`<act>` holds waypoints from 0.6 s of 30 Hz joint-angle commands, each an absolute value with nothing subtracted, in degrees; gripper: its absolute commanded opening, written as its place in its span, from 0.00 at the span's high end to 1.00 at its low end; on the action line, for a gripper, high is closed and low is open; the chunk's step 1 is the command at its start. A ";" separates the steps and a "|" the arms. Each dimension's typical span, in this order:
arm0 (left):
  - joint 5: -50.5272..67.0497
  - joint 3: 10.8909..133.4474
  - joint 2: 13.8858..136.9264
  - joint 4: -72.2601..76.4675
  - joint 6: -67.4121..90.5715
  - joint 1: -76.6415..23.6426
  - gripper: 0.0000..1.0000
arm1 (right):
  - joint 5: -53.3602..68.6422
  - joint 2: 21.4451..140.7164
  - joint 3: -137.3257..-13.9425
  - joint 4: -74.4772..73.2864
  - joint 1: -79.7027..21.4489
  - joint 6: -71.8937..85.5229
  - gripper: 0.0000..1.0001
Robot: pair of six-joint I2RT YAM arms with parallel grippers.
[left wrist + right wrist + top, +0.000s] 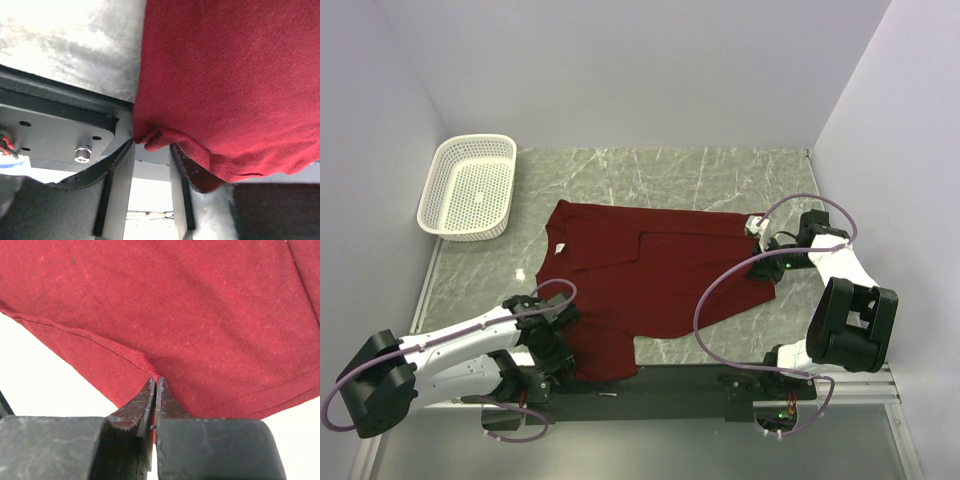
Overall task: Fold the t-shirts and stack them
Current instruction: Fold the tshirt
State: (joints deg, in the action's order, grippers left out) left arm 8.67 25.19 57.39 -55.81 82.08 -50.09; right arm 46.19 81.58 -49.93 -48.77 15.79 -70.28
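The maroon t-shirt (640,285) lies spread on the marble table (720,175), with one part folded over its middle. My left gripper (557,350) is at the shirt's near left edge. In the left wrist view its jaws (151,145) stand open, with a bunched bit of the shirt's edge (150,137) at the fingertips and one finger (182,165) over the cloth. My right gripper (763,264) is at the shirt's right edge. In the right wrist view it (156,381) is shut on the shirt's hem (125,357).
A white perforated basket (480,139) stands at the far left of the table. The black base rail (650,385) runs along the near edge, just under the shirt's near hem, and shows in the left wrist view (60,107). Walls enclose the table on three sides.
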 commanded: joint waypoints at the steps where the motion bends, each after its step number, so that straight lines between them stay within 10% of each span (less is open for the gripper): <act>1: 7.47 24.70 58.45 -54.14 79.98 -49.48 0.62 | 47.72 81.65 -52.12 -49.92 16.35 -71.37 1.00; 18: 7.12 29.26 55.20 -58.18 78.49 -48.52 0.99 | 47.64 81.65 -52.03 -50.45 16.35 -71.89 1.00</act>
State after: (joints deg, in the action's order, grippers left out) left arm 8.97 25.23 56.38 -54.98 79.79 -48.75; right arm 46.19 81.58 -49.95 -49.32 15.81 -70.70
